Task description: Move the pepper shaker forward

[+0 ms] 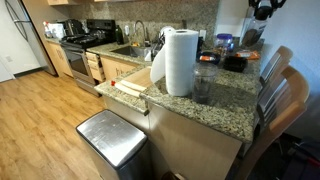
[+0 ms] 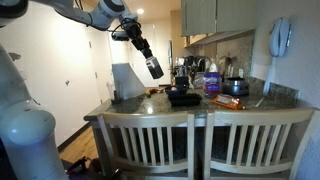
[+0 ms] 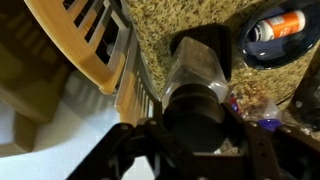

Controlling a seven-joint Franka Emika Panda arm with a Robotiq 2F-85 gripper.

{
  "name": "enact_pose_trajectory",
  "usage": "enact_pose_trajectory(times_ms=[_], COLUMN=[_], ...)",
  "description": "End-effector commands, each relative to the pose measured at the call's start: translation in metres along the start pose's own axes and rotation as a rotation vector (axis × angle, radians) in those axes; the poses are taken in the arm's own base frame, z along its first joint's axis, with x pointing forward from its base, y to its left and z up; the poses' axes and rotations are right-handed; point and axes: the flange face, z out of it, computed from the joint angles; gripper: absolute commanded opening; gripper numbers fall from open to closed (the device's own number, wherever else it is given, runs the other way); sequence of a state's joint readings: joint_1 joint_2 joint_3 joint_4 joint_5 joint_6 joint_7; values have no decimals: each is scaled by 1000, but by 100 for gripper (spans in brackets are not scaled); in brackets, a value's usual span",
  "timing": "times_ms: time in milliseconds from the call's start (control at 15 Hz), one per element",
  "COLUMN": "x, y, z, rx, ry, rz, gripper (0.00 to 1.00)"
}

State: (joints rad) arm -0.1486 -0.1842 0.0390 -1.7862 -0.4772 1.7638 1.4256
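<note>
Holds the pepper shaker (image 2: 154, 68) pinched in the closed gripper (image 2: 147, 56), high in the air and well apart from the granite counter (image 2: 125, 105). Has it tilted, lower end slanting down and to the right in an exterior view, above and to the left of the flat black container (image 2: 183, 98). Looks down along the pepper shaker in the wrist view, with speckled counter beneath it, wooden chair backs (image 3: 95, 35) to the left and a dark bowl (image 3: 300, 52) with an orange can (image 3: 282, 24) in it at the far right. Shows, in an exterior view, a white paper towel roll (image 1: 180, 60) standing upright on the counter with a clear tumbler (image 1: 205, 82) just beside it on the right, and a steel bin (image 1: 110, 140) on the floor near the counter's front. Shows also a purple-blue bottle (image 2: 212, 82) to the right of the black container, and two wooden chairs (image 2: 150, 140) drawn up along the near side of the counter
</note>
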Motion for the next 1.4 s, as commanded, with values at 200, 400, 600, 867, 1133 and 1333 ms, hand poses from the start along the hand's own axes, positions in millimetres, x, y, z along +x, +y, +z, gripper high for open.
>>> enact_pose_trajectory(times_ms=[200, 400, 600, 867, 1133, 1333], x=[49, 47, 19, -56, -110, -105], y=[-20, -27, -42, -67, -94, -106], z=[31, 25, 16, 13, 17, 27], rx=[28, 157, 258, 292, 259, 211], ry=[-123, -111, -71, -41, -123, -136], rz=[-20, -43, -81, -242, -376, -337], gripper=[33, 33, 33, 33, 33, 33])
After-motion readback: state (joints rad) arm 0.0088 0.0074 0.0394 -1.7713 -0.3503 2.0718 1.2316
